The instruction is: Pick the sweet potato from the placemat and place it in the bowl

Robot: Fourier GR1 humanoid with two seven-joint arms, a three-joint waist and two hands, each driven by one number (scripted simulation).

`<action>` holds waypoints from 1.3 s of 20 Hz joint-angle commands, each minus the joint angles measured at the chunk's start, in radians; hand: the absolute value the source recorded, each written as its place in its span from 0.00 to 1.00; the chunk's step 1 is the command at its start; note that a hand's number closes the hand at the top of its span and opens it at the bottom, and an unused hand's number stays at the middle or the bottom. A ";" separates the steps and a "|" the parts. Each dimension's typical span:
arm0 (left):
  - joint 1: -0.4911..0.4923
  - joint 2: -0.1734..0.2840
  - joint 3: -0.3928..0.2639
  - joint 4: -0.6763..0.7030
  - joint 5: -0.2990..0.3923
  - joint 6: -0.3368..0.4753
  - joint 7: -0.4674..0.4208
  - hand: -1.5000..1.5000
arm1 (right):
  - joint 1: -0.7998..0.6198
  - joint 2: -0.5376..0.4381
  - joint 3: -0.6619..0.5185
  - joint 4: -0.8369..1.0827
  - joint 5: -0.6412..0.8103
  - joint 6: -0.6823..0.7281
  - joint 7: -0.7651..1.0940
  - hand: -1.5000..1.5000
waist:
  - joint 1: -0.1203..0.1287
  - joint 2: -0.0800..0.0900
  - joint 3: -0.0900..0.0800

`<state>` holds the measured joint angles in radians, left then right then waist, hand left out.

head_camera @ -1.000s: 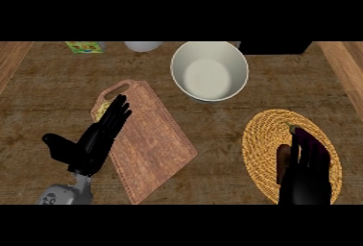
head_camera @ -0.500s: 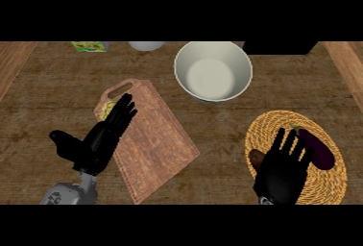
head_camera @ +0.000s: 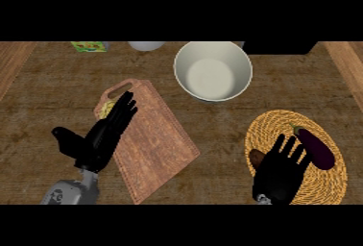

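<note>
- The brown wood-grain table (head_camera: 42,120) carries everything; the step in hand looks like the reach for the sweet potato.
- The rectangular wooden cutting board (head_camera: 152,144) lies left of centre. The left robot hand (head_camera: 102,134) rests on its left edge, fingers straight and holding nothing.
- The round woven straw placemat (head_camera: 333,178) at lower right holds a dark purple eggplant (head_camera: 313,146) and the reddish-brown sweet potato (head_camera: 257,156), just a sliver at the mat's left edge.
- The right robot hand (head_camera: 280,168) hovers there, fingers spread and gripping nothing, covering most of the potato; to do it well it should probably close on the potato only, clear of the eggplant.
- The white round bowl (head_camera: 212,72), upper centre, is empty.
</note>
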<state>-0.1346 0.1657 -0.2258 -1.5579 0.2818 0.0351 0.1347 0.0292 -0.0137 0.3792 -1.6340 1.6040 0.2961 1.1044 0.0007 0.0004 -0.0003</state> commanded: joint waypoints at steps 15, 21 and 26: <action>0.006 -0.045 0.030 0.049 -0.049 -0.050 -0.049 0.50 | -0.105 0.014 -0.106 0.165 0.040 -0.028 0.086 0.00 | 0.000 0.000 0.000; 0.006 -0.049 0.057 0.049 -0.034 -0.075 -0.030 0.50 | -0.005 -0.002 -0.164 0.189 0.072 -0.125 0.000 0.00 | -0.002 0.000 0.000; 0.017 -0.083 0.030 -0.018 -0.081 -0.030 0.011 0.50 | 0.031 0.014 -0.098 0.103 0.065 -0.123 0.058 0.00 | -0.002 -0.002 0.000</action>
<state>-0.1288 0.1060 -0.1832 -1.5473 0.2243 -0.0141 0.1354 0.0133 0.0002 0.2333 -1.5144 1.6564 0.1802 1.0527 0.0020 -0.0081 -0.0070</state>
